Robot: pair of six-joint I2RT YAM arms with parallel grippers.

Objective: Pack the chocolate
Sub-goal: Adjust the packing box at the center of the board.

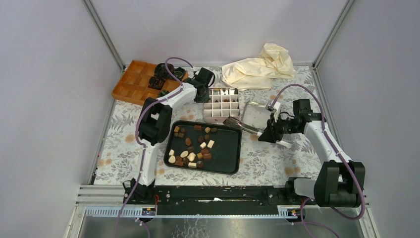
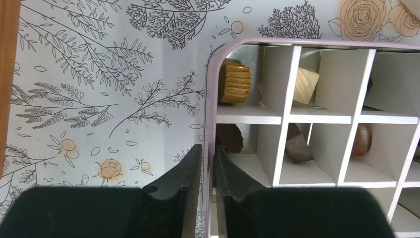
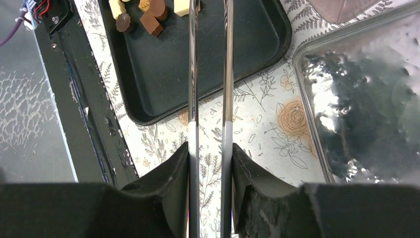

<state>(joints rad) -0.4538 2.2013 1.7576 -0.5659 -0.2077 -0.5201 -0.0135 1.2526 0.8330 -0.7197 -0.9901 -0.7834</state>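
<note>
Chocolate (image 1: pixel 191 156) lies in two places. Most of it is loose on the black tray (image 1: pixel 225 153) at the middle of the table, and a few pieces sit in the cells of the tin (image 2: pixel 210 99) just behind that tray. The pieces are small and bite-sized: dark brown, light brown and cream-white, some round, some oval, some blocky squares. They are scattered without order over the left and middle of the tray. The left wrist view shows the packed chocolate closer up, each piece in its own cell: a tan piece with ribbed sides in the corner, a cream one with slanted grooves beside it, a dark scalloped one below, a brown wedge-like block and a glossy brown round one.

The tin has a thin metal wall with a rounded corner and a rolled rim, and matte white dividers (image 2: pixel 277 114) cut it into a grid of square cells. The left gripper (image 2: pixel 208 166) straddles the tin's side wall — one black finger outside, one inside, pinched against it. The right gripper (image 3: pixel 210 153) is clamped on the two flat, polished blades of metal tongs (image 3: pixel 227 74), which reach out over the black tray's edge.

Beside them lies a shiny, mirror-like lid (image 3: pixel 366 84) with a wavy reflection. A tablecloth (image 1: pixel 277 158) printed with leaves and flowers covers the table. At the far left stands an orange tray (image 1: pixel 130 84) of square compartments holding crumpled dark paper cups (image 1: pixel 159 79), and a cream cloth (image 1: pixel 257 69) is bunched at the far edge.
</note>
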